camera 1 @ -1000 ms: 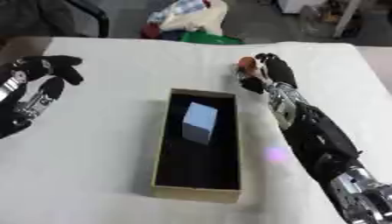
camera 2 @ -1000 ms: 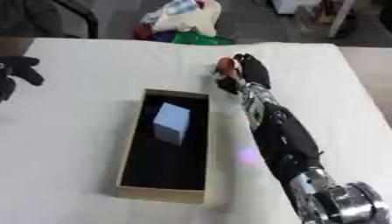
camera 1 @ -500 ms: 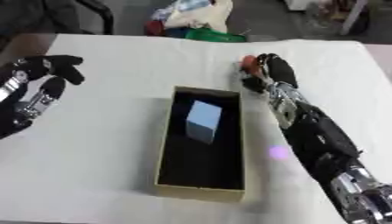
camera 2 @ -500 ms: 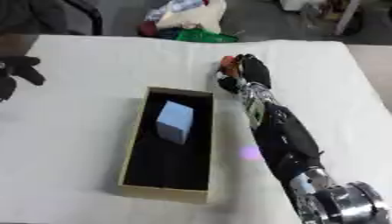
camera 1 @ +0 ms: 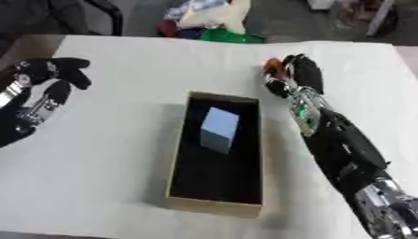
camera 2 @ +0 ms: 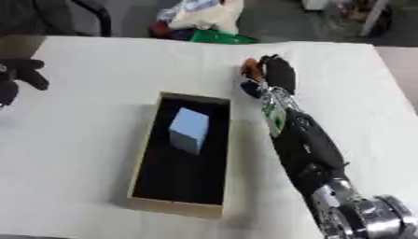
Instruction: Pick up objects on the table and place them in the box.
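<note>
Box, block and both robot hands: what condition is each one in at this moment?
Box: open at the top, flat on the table, a block inside.
Pale blue block: in the box, toward its far end, tilted.
Orange-red object: on the table beyond the box, the right robot hand curled around it.
Right robot hand: shut on the orange-red object.
Left robot hand: open, empty, left of the box.
</note>
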Tool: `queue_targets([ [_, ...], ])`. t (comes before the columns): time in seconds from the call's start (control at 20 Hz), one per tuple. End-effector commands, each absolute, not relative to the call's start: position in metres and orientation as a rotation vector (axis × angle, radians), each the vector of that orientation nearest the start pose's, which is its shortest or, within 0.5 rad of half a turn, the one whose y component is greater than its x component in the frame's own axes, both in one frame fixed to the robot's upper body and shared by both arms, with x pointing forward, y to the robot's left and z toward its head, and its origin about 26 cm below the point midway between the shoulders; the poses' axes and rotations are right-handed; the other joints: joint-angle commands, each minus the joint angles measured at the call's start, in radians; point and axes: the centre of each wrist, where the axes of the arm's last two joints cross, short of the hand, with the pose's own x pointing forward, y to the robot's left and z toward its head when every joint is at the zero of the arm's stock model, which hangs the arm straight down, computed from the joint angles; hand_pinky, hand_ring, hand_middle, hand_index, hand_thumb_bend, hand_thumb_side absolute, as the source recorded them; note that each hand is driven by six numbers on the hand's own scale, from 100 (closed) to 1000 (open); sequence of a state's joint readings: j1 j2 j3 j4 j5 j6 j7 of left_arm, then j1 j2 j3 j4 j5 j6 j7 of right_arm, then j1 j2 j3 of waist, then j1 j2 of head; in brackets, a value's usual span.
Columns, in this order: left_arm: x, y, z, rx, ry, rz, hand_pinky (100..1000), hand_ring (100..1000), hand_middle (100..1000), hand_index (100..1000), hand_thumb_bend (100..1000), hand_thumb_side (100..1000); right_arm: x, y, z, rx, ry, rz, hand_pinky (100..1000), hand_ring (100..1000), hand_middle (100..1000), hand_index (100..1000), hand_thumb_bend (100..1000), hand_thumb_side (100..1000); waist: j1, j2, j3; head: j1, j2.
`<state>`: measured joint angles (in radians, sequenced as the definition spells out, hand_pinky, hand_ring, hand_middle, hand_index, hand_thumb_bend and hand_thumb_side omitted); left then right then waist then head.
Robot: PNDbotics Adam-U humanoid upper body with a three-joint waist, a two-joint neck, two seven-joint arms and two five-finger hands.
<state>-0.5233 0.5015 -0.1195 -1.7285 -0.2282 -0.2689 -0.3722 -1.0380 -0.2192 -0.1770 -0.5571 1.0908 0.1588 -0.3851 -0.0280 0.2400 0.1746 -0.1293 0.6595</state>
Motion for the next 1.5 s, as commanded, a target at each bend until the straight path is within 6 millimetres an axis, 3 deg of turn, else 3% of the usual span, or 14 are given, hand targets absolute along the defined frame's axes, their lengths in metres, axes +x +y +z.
queue_targets([
  [0.05, 0.355, 0.265, 0.228, 0.301, -2.205, -1.272, 787, 676, 642, 896, 100, 968, 0.506, -0.255, 0.143, -1.347, -1.486, 0.591, 680, 713, 401, 514, 100, 300, 0.005, -0.025, -0.007, 0.006, 0.009],
  [0.45, 0.357, 0.277, 0.218, 0.32, -2.159, -1.225, 784, 673, 637, 894, 100, 965, 0.505, -0.246, 0.159, -1.265, -1.611, 0.789, 692, 715, 404, 516, 100, 210, 0.004, -0.055, -0.069, 0.031, 0.023],
  [0.6, 0.358, 0.284, 0.212, 0.337, -2.133, -1.197, 784, 672, 635, 893, 100, 964, 0.503, -0.242, 0.171, -1.194, -1.7, 0.908, 695, 716, 406, 518, 100, 194, 0.001, -0.068, -0.099, 0.038, 0.024],
  [0.65, 0.358, 0.286, 0.211, 0.344, -2.127, -1.189, 784, 672, 633, 894, 100, 962, 0.502, -0.241, 0.175, -1.162, -1.731, 0.951, 696, 717, 406, 520, 100, 226, 0.0, -0.072, -0.108, 0.039, 0.025],
  [0.7, 0.359, 0.289, 0.21, 0.355, -2.12, -1.183, 784, 672, 631, 894, 100, 961, 0.501, -0.239, 0.179, -1.122, -1.768, 1.006, 699, 719, 410, 522, 100, 182, -0.002, -0.076, -0.118, 0.042, 0.026],
  [0.95, 0.359, 0.299, 0.208, 0.398, -2.104, -1.143, 784, 672, 626, 894, 100, 954, 0.49, -0.233, 0.199, -0.931, -1.899, 1.277, 707, 720, 415, 525, 100, 166, -0.007, -0.09, -0.147, 0.049, 0.026],
  [1.25, 0.359, 0.304, 0.207, 0.413, -2.101, -1.115, 784, 671, 625, 894, 100, 949, 0.474, -0.209, 0.218, -0.674, -1.956, 1.603, 722, 732, 434, 544, 100, 182, -0.011, -0.103, -0.162, 0.051, 0.026],
  [1.5, 0.359, 0.304, 0.206, 0.408, -2.101, -1.105, 783, 671, 624, 893, 100, 950, 0.458, -0.18, 0.222, -0.436, -1.95, 1.812, 726, 741, 448, 558, 100, 220, -0.011, -0.111, -0.17, 0.051, 0.029],
])
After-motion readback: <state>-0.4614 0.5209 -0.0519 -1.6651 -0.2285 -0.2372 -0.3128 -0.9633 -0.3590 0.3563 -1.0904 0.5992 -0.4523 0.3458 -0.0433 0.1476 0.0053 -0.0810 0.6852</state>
